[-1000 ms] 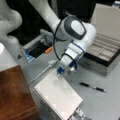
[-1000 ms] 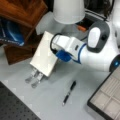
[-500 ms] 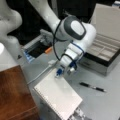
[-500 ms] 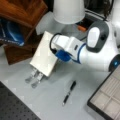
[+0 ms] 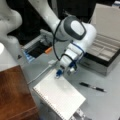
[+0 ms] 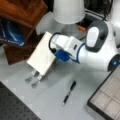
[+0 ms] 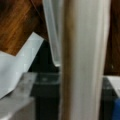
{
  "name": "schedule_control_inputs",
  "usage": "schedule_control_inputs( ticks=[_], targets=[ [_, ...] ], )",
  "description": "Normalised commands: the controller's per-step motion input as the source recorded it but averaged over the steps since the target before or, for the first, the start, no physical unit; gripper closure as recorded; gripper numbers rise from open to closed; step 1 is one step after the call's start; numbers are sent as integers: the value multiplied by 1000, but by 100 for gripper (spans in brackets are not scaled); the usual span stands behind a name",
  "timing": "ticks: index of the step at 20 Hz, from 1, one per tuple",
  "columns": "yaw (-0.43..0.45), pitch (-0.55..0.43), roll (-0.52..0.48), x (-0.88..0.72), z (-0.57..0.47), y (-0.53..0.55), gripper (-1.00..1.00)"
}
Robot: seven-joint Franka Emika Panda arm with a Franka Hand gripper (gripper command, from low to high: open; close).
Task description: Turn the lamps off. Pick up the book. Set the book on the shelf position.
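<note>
gripping the book by its top edge, the end effector holds it tilted above the grey counter; in the wrist view the book's edge fills the frame. just beside it stands the shelf position. a pen lies near, before the open compartmented case.

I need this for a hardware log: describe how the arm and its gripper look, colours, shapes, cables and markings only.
The arm is glossy white with rounded, bulbous joints; one joint carries a dark grey oval cap with a white centre. A black cable loops along the wrist. In a front view a small blue light glows on a joint. The gripper has a white body with blue trim and blue finger parts.
</note>
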Motion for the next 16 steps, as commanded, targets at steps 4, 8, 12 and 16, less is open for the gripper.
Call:
schedule_control_inputs(
  ticks=[4, 8, 12, 16],
  targets=[
    [-45, -1, -164, 73, 133, -54, 100],
    [-62, 99, -151, 97, 326, -98, 100],
    [-89, 168, -196, 183, 457, -89, 100],
    [-108, 151, -205, 281, 370, -6, 100]
  ],
)
